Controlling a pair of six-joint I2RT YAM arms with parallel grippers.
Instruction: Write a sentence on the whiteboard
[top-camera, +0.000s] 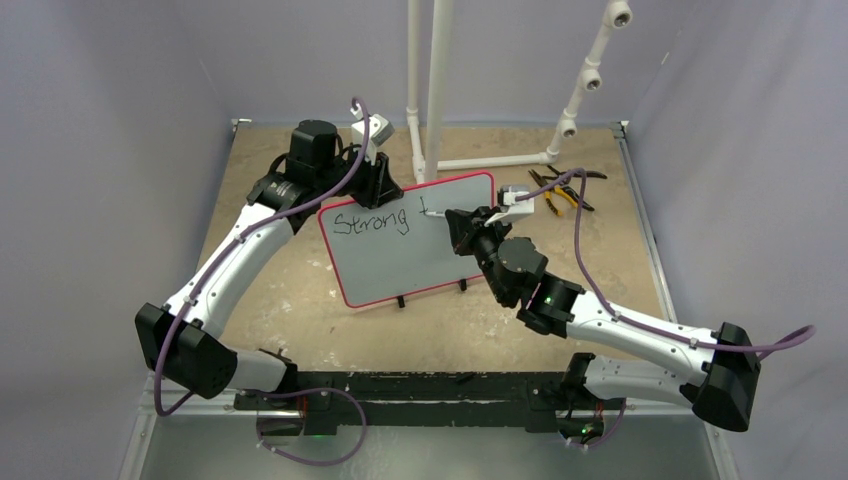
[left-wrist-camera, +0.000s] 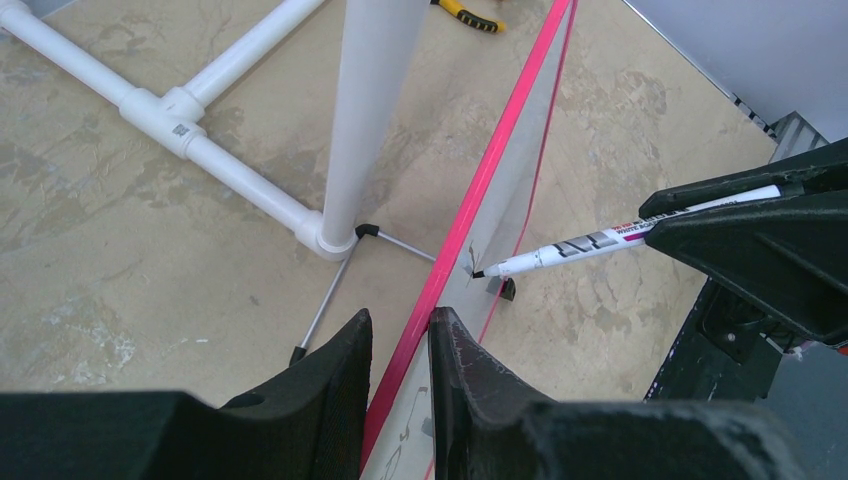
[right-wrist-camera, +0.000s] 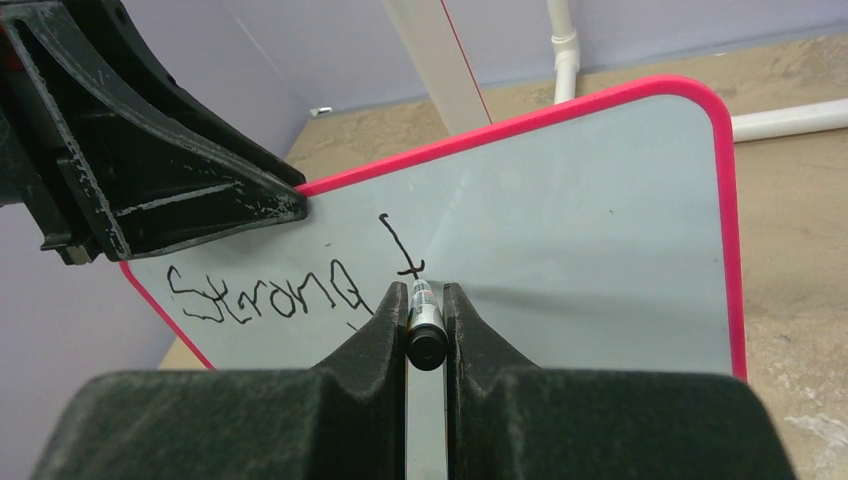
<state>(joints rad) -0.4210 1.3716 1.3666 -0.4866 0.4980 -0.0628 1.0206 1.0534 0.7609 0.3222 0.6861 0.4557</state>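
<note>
Right claw (right-wrist-camera: 425, 302) clamps a marker (right-wrist-camera: 424, 335), tip touching the whiteboard (right-wrist-camera: 580, 200).

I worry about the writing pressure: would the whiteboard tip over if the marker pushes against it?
Probably, if unheld: the whiteboard stands propped on two small feet, so it looks easy to tip backward. It seems thin and light. However, the left jaws pinch its top edge, which likely steadies it against the marker.

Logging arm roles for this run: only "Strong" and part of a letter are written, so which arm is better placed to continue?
Right. The right tool holds the marker with its tip on the whiteboard, mid-letter; the left tool grips the board's top edge, steadying it.
</note>
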